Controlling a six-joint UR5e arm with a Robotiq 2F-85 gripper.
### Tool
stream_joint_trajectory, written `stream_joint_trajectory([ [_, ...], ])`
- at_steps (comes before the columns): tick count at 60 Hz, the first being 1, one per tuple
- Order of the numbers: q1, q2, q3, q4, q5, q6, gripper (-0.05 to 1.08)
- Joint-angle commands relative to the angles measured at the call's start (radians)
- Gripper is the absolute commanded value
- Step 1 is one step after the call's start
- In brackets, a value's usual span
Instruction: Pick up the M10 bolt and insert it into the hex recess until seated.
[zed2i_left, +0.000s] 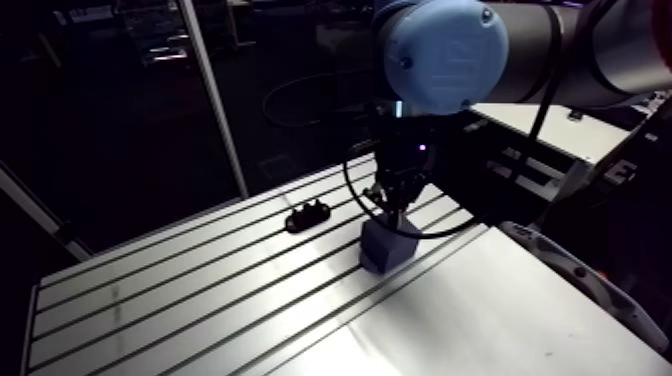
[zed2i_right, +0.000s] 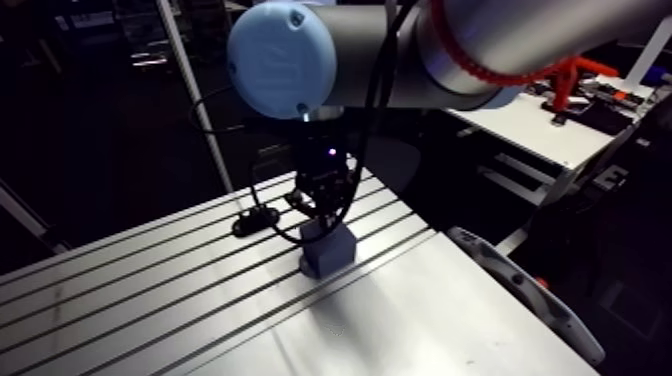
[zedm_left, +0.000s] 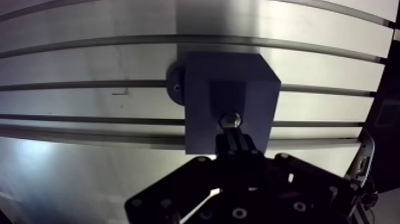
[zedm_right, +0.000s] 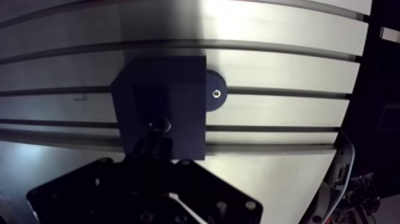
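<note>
Wrist view: you have the black two-finger gripper (zedm_left: 233, 140) directly over the dark blue rectangular plastic block (zedm_left: 205, 77), which sits on the slotted aluminium table (zedm_left: 89, 59).

Jaws: drawn close together and clenched on the small shiny metal hex-headed bolt (zedm_left: 230, 121). You can see its head just past the fingertips.

Bolt position: over the block's top face, at the gripper-side edge of a darker patch (zedm_left: 226, 95) on that face. You cannot tell from the wrist view whether that patch is the hex recess or only shadow, nor whether the bolt touches the block.

Block detail: a round blue tab (zedm_right: 215, 94) with one small screw sticks out of one side and lies over a table slot.

Arm view: the gripper hangs upright above the block. A small black lumpy object (zed2i_left: 307, 215) lies on the table near the block but apart from it; you cannot make out what it is.
</note>
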Motion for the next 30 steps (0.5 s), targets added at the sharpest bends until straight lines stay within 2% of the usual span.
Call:
stream_joint_trajectory([
  [1, 0.0, -0.005, -0.007, 0.013, -0.001, -0.003, 1.07],
  [4, 0.0, -0.008, -0.009, 0.013, -0.001, -0.002, 1.04],
  [5, 0.0, -0.012, -0.009, 0.013, -0.001, -0.001, 0.93],
  [6, 0.0, -0.012, -0.009, 0.013, -0.001, -0.001, 0.93],
  [7, 0.001, -0.017, -0.011, 0.013, 0.001, -0.001, 0.67],
  [8, 0.001, -0.017, -0.011, 0.013, 0.001, -0.001, 0.67],
  [9, 0.001, -0.02, -0.012, 0.016, 0.001, -0.003, 0.26],
  [10, 0.001, -0.02, -0.012, 0.016, 0.001, -0.003, 0.26],
  [11, 0.001, -0.023, -0.012, 0.02, 0.0, -0.002, 0.03],
  [23, 0.004, -0.073, -0.037, 0.061, 0.004, 0.007, 0.0],
  [27, 0.01, -0.091, -0.055, 0.096, 0.012, 0.025, 0.0],
  [30, 0.034, -0.115, -0.076, 0.131, 0.019, 0.061, 0.0],
])
